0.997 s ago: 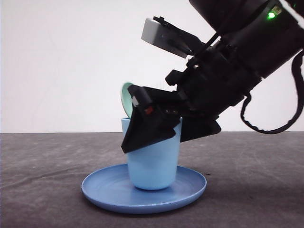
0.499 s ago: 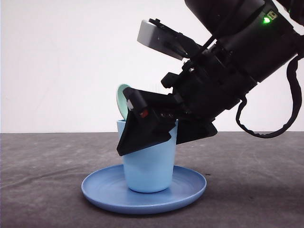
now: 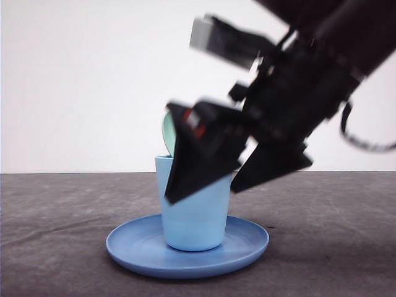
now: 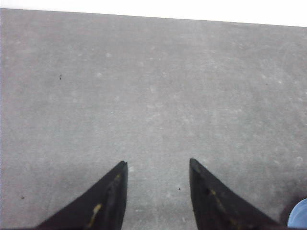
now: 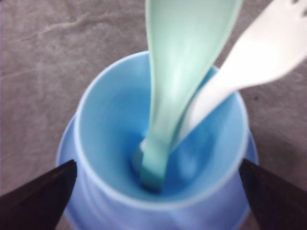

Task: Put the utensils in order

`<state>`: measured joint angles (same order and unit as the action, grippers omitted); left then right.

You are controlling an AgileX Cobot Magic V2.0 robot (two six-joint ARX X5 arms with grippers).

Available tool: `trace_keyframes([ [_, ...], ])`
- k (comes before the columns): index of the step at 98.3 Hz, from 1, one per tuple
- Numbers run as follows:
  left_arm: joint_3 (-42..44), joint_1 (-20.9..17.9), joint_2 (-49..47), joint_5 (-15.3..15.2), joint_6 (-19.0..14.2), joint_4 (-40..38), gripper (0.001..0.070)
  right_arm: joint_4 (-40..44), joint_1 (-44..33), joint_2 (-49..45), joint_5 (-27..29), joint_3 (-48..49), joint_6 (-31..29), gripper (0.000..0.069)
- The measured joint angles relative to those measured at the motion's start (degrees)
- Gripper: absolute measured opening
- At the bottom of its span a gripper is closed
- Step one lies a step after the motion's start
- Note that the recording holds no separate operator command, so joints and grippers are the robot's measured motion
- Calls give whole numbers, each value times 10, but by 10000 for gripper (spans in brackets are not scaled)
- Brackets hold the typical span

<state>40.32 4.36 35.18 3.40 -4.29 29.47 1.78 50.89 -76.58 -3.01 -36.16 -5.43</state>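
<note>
Two utensils stand in the light blue cup (image 3: 195, 213): the mint-green spoon (image 5: 180, 81) and the white fork (image 5: 249, 62), both handle-down with their working ends leaning out over the cup's rim. In the right wrist view the spoon's handle reaches the cup's floor and the fork's handle passes just beside it, partly behind it; its tines are cut off at the picture's edge. From the front, part of the spoon's bowl (image 3: 167, 131) peeks above the cup's rim, next to the arm.

The cup sits upright in the middle of the round blue plate (image 3: 133, 247), which lies on the dark grey table (image 3: 55, 216).

Over the cup the right gripper (image 3: 204, 193) hangs tilted and motion-blurred, its jaws spread wide on either side of the cup with nothing between them; its fingertips (image 5: 45, 191) flank the cup without touching the utensils.

Away from the cup, the left gripper (image 4: 158, 165) hovers over bare table with its jaws apart and empty; a sliver of blue rim shows near one fingertip.
</note>
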Motion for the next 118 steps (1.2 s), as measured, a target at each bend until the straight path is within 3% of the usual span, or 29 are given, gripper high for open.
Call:
trace_keyframes([
  [18,0,0,0,0,0,0,236,205,-13,81,1,-40,10,679],
  [34,0,0,0,0,0,0,236,355,-64,151,44,-56,11,679],
  [85,0,0,0,0,0,14,236,471,-359,348,41,-69,-25,679],
  [118,0,0,1,0,0,44,236,498,-403,358,6,-69,-25,679],
])
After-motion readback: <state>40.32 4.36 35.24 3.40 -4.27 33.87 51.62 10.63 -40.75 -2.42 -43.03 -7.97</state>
